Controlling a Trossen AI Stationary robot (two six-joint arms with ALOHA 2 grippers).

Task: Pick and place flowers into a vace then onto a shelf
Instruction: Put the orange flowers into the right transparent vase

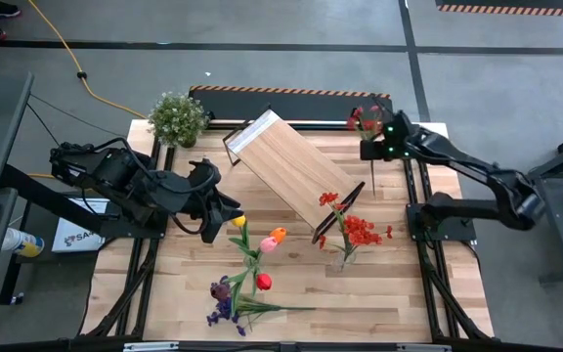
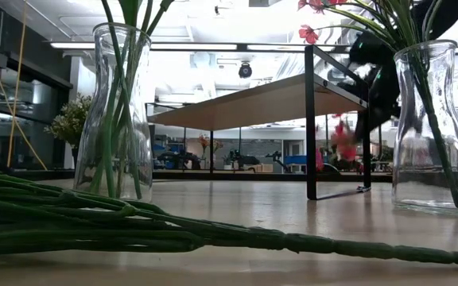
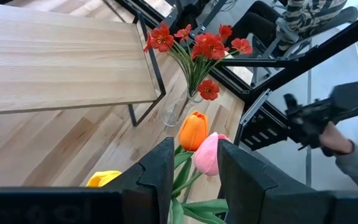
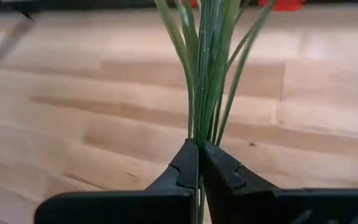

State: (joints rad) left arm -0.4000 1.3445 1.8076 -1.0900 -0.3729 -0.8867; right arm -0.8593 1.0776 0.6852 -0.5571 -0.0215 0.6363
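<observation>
Right gripper clenched on a bundle of green stems, red spray aloft over the table's far right corner. Step: carrying flowers. Next: lower stems into vase beside shelf. Left gripper part-open near tulips.

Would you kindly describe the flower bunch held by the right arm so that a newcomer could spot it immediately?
Start from the slanted shelf in the middle of the table and go to its far right corner, where the right tool hangs above the table edge. Pinched in it is a red flower spray with thin green stems. Unlike the other red spray, standing in a glass vase, this one is held in the air.
</observation>
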